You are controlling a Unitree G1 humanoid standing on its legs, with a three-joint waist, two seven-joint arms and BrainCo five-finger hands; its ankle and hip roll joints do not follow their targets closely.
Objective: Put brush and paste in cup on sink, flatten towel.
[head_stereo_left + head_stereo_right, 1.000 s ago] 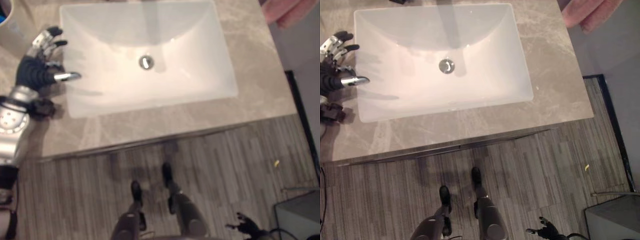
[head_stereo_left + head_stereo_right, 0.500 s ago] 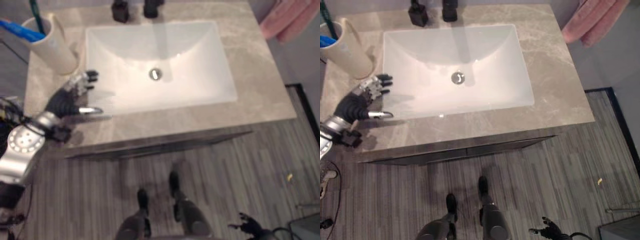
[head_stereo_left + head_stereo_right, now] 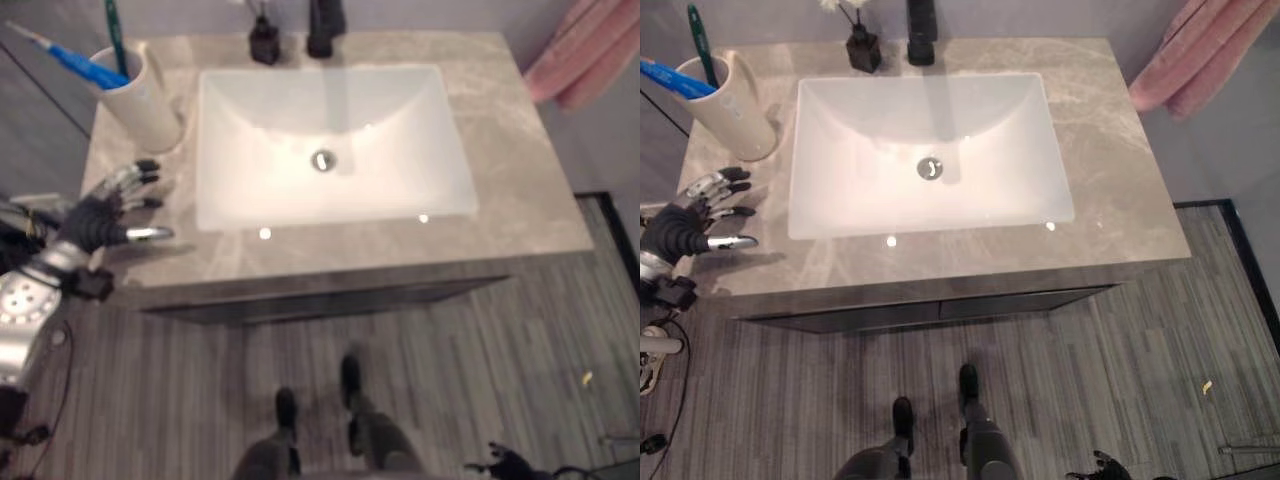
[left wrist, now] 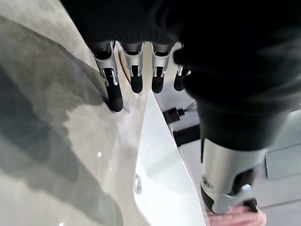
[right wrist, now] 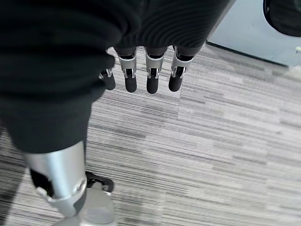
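left eye view, cup point(image 3: 143, 92): far left corner of the counter point(image 3: 520, 170), upright, just left of the sink point(image 3: 330, 140).
left eye view, brush/paste: blue toothpaste tube point(image 3: 85, 66) and green toothbrush point(image 3: 113, 30) standing in the cup, leaning out over its rim.
left eye view, left hand point(image 3: 98, 212): over the counter's near left edge, near side of the cup, apart from it. Fingers straight and spread, thumb out toward the sink, holding nothing.
left eye view, right hand point(image 3: 505, 464): low by the floor at near right, fingers too small to read there.
right eye view, towel point(image 3: 1190, 55): pink, hanging in folds past the counter's far right corner, off the counter.
right eye view, faucet point(image 3: 921, 33): dark, far edge of the sink, small dark bottle point(image 3: 863, 48) just left of it.
right eye view, drain point(image 3: 930, 168): middle of the white basin.
left wrist view, left hand point(image 4: 136, 70): fingers extended above the stone counter, nothing between them; sink edge past the tips.
right wrist view, right hand point(image 5: 141, 70): fingers hanging straight and relaxed over the striped wood floor point(image 5: 225, 141), nothing held.
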